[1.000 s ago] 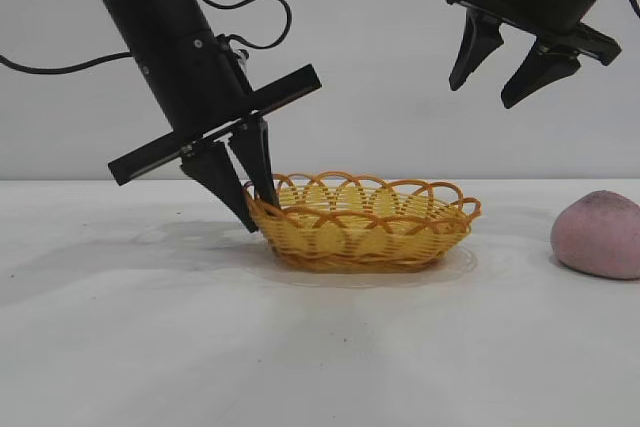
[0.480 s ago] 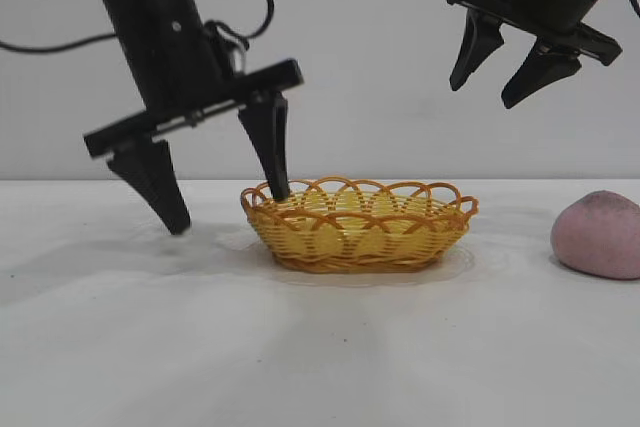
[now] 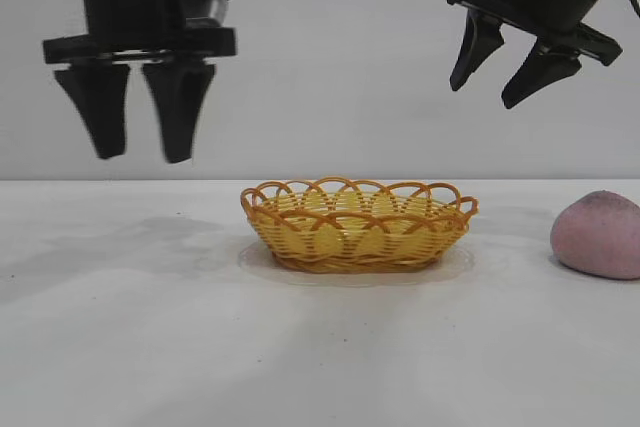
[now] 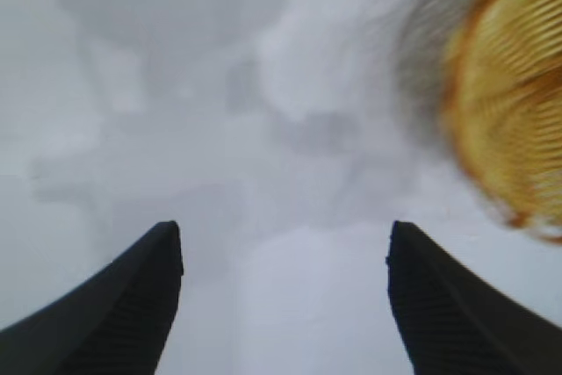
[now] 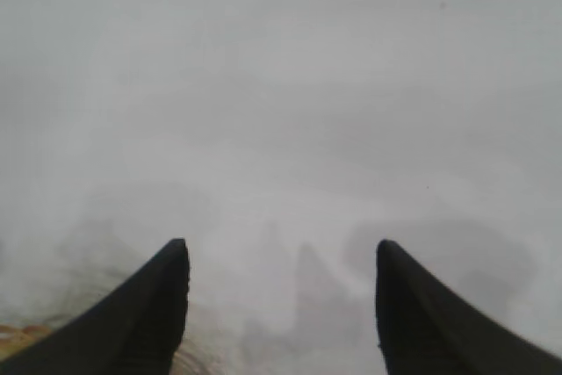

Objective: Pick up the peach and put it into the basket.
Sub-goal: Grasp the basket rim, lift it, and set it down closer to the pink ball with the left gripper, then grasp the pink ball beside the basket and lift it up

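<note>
Lifted clear of the basket (image 3: 358, 227) since a second ago, when its fingers pinched the near-left rim, the left gripper (image 3: 138, 152) now hangs high above the table (image 3: 150, 347), up and to the left of the basket, fingers pointing straight down and parted with nothing between them. Half a second back one finger was still inside the rim; now both tips are well above it and off to its side, with bare table beneath. From the left wrist view the left gripper's two dark fingers (image 4: 114, 305) frame only tabletop, and the basket (image 4: 514, 111) shows as a smeared yellow shape off to one side, too blurred to make out its weave. The basket stands upright near the middle of the table, its scalloped rim unbroken all round, slightly shifted from where it sat while gripped. The peach (image 3: 600, 234) rests on the table at the far right, well apart from the basket, with a strip of open table between them; its right side runs to the frame's edge. The right gripper (image 3: 505, 92) is held high at upper right, unchanged over the second, fingers spread and empty, above the gap between basket and peach. Its wrist view shows the right gripper (image 5: 281, 256) over plain table, with what may be a sliver of basket at one corner.
</note>
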Tool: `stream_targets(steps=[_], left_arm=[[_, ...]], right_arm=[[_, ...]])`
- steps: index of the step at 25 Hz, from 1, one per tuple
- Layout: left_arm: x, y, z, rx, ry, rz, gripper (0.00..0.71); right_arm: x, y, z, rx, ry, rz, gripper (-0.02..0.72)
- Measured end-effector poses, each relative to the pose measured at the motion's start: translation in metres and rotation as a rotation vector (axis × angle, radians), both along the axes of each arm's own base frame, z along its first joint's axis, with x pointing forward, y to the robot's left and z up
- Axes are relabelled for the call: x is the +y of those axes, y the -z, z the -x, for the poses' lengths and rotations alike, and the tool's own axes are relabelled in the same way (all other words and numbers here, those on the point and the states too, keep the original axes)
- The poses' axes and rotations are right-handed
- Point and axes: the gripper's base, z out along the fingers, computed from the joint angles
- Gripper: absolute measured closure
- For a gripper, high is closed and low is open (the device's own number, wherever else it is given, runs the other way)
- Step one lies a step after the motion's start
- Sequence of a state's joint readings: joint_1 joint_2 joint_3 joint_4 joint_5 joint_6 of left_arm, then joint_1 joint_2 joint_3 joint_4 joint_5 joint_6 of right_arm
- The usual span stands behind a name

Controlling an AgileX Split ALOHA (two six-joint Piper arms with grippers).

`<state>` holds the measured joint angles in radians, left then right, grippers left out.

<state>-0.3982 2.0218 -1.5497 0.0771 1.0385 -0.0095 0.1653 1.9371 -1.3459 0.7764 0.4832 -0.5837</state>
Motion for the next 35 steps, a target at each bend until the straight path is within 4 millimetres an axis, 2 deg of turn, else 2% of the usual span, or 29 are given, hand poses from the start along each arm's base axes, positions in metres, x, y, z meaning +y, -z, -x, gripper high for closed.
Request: stream_targets(steps=[4,15,17,21,25,28,32,35], left_arm=[[0.023,0.000,-0.006,0.015,-0.060,-0.017,0.230],[0.119,0.000,-0.013,0.150,-0.305,-0.062,0.230],[0.129,-0.006,-0.013,0.137,-0.332,-0.056,0.230],[0.139,-0.037,-0.005,0.062,-0.351,-0.045,0.230],[0.142,-0.074,0.018,-0.022,-0.350,-0.044,0.230],[0.144,-0.091,0.049,-0.043,-0.352,-0.038,0.230],[0.145,-0.106,0.099,-0.069,-0.356,-0.009,0.230],[0.145,-0.105,0.137,-0.099,-0.358,0.027,0.230]], right_arm=[[0.000,0.000,0.000,0.004,-0.005,0.000,0.253],[0.001,0.000,0.001,0.011,-0.011,-0.002,0.253],[0.001,0.000,0.001,0.011,-0.011,-0.002,0.253],[0.001,0.000,0.001,0.011,-0.011,-0.002,0.253],[0.001,0.000,0.001,0.012,-0.012,-0.003,0.253],[0.001,0.001,0.002,0.018,-0.016,-0.004,0.253],[0.002,0.001,0.003,0.024,-0.024,-0.005,0.253],[0.002,0.001,0.003,0.026,-0.028,-0.004,0.253]])
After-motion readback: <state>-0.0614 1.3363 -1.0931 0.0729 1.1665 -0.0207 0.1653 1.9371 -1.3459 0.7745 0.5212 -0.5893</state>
